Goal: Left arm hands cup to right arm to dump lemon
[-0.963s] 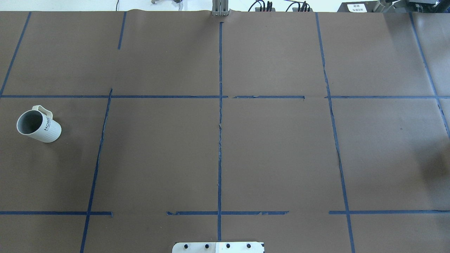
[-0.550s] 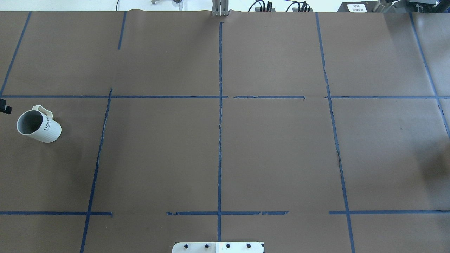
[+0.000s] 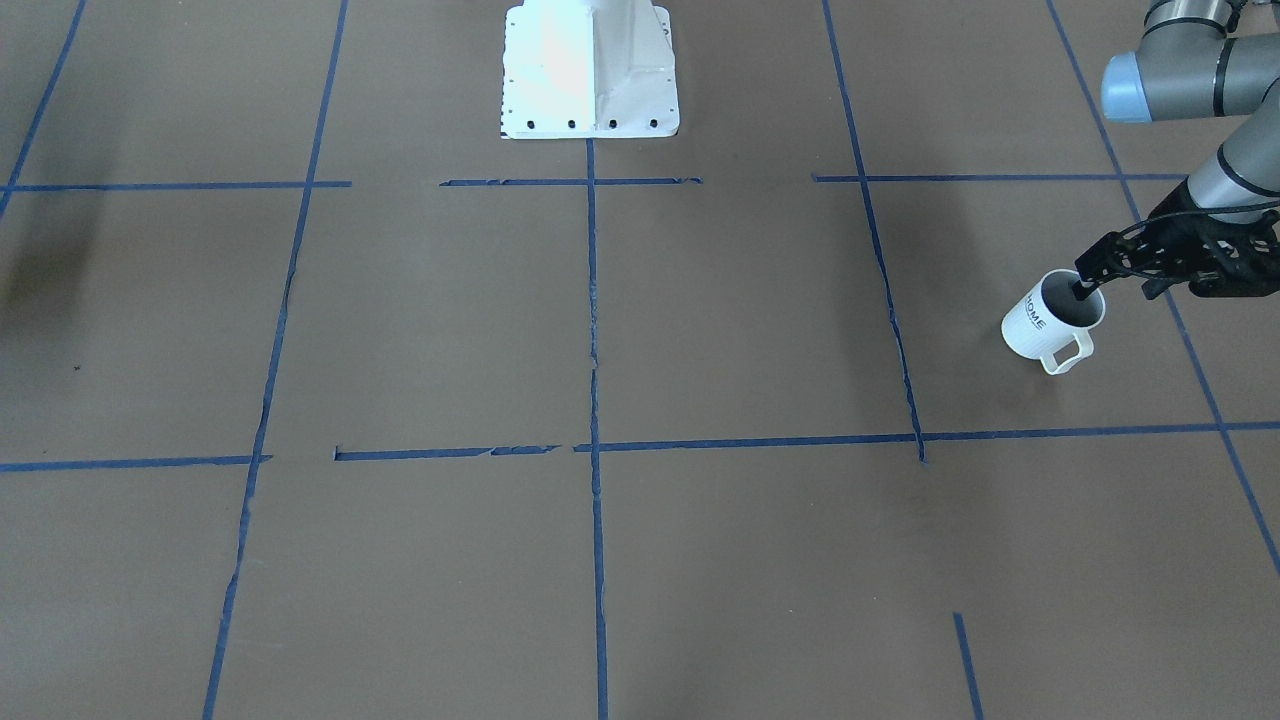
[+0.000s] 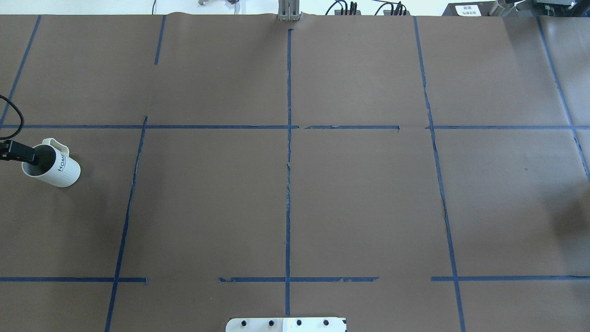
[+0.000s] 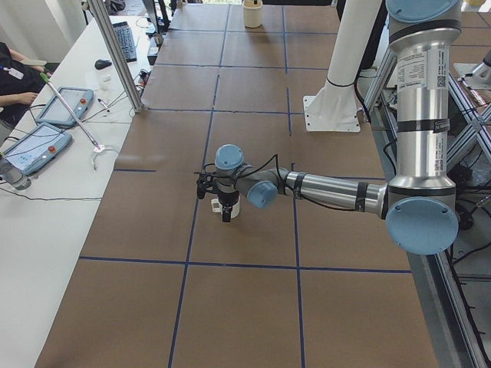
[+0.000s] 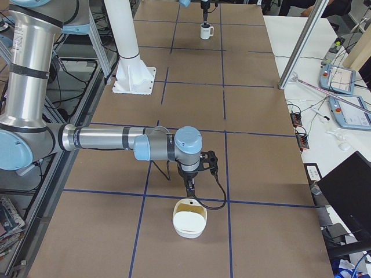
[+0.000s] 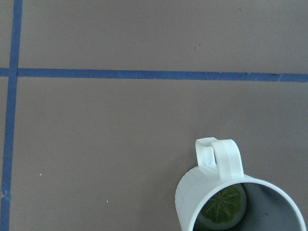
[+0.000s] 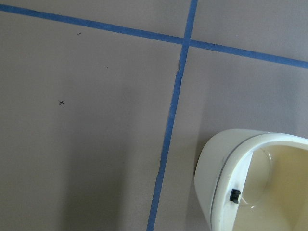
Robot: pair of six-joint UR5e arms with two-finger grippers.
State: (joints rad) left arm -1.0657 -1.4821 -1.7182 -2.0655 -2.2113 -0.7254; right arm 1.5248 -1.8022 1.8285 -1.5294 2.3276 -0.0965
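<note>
The cup [image 4: 57,167] is a white ribbed mug marked "HOME" that stands at the table's far left, handle to the rear. It also shows in the front-facing view [image 3: 1040,325]. The lemon [image 7: 222,208] lies inside it. The left arm [image 3: 1235,165] reaches over it. My left gripper [image 4: 28,156] looks open, with one black finger [image 3: 1083,291] over the mug's mouth and no grip on the rim. The right arm [image 6: 110,139] hangs over the table's right end. My right gripper [image 6: 190,186] shows only in the exterior right view, and it is open.
A cream bowl [image 6: 190,219] stands under the right gripper and also shows in the right wrist view [image 8: 250,183]. The white robot base [image 3: 590,70] stands at mid-table. Blue tape lines cross the brown table. An operators' bench with tablets [image 5: 38,146] runs along the far side.
The left gripper has come in from the view's left edge and now reaches over the cup's mouth. The cup has not moved.
</note>
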